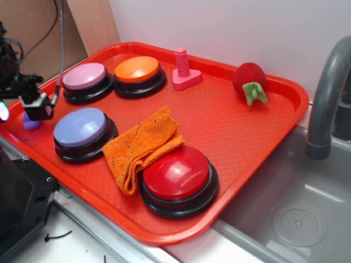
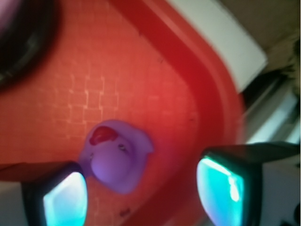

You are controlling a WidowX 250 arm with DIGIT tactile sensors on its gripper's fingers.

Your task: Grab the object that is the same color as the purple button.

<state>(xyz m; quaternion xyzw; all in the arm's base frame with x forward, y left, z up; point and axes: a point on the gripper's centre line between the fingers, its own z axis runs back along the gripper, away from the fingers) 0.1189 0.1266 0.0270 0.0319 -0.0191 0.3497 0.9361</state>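
The object, a tiny purple rubber duck [image 1: 30,121] with a red beak, sits on the red tray [image 1: 230,131] close to its left rim. Its colour is near that of the purple button [image 1: 81,127] beside it. My gripper [image 1: 37,109] hovers just above the duck. In the wrist view the duck [image 2: 115,157] lies between and slightly ahead of my gripper [image 2: 143,195], nearer the left finger. The glowing teal pads [image 2: 66,202] stand wide apart, so the gripper is open and holds nothing.
On the tray are a mauve button [image 1: 85,76], an orange button [image 1: 137,70], a red button [image 1: 178,175], a crumpled orange cloth [image 1: 140,145], a pink bolt toy [image 1: 184,70] and a plush strawberry [image 1: 249,81]. A sink [image 1: 285,213] and grey faucet [image 1: 326,93] lie to the right.
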